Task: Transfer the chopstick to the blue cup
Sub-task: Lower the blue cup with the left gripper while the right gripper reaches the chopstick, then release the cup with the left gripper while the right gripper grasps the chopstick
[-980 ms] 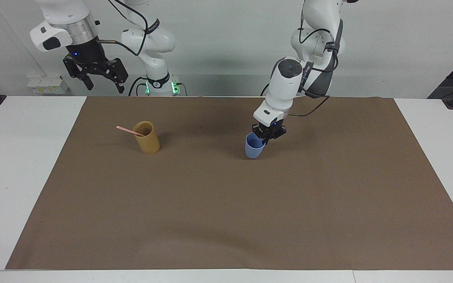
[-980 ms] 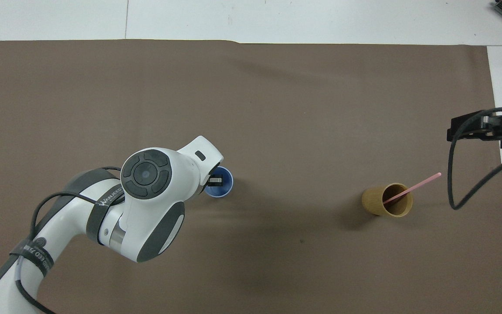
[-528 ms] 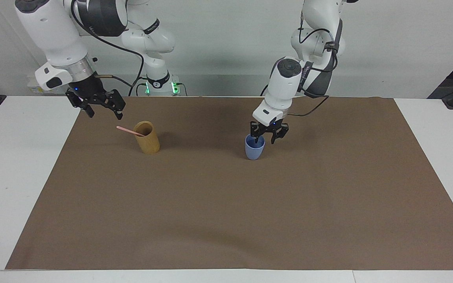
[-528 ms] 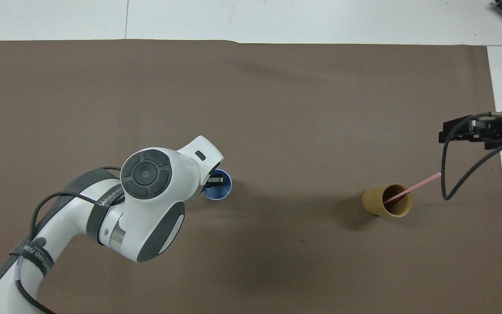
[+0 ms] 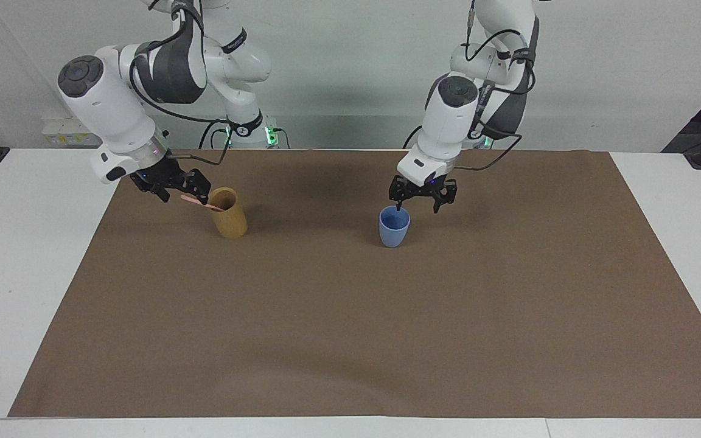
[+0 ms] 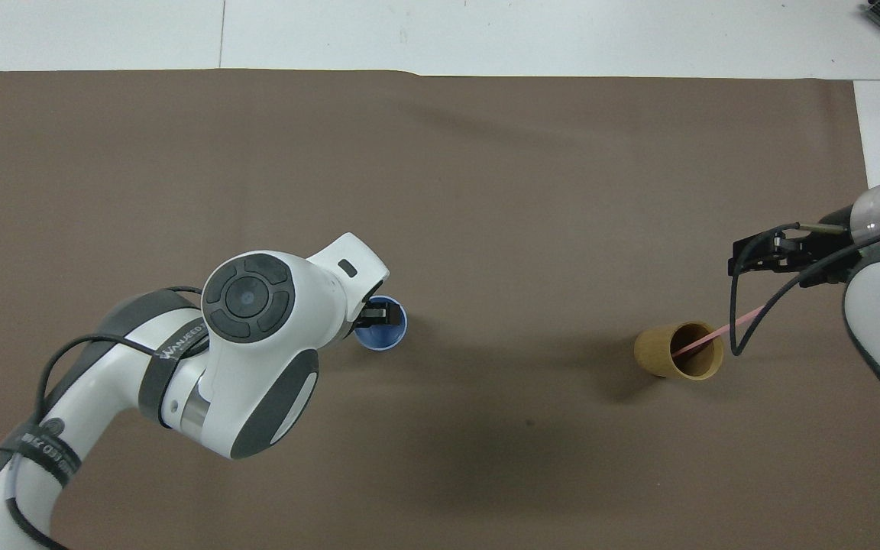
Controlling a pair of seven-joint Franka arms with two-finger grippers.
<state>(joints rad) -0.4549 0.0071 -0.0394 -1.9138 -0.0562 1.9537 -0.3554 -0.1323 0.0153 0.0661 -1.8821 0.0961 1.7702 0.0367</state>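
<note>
The right gripper [image 5: 179, 192] is seen with its fingers spread at the free end of the chopstick [image 5: 195, 202], which leans out of the bamboo cup [image 5: 227, 213] toward the right arm's end of the table. Whether the stick is touched cannot be told. The pick-up is judged to be the step in hand; next, the fingers must be closed on the thin stick and it must be lifted clear of the rim. The left gripper [image 5: 418, 205] is held open just above the blue cup [image 5: 394, 226], and would have to be cleared before the stick is dropped in.
</note>
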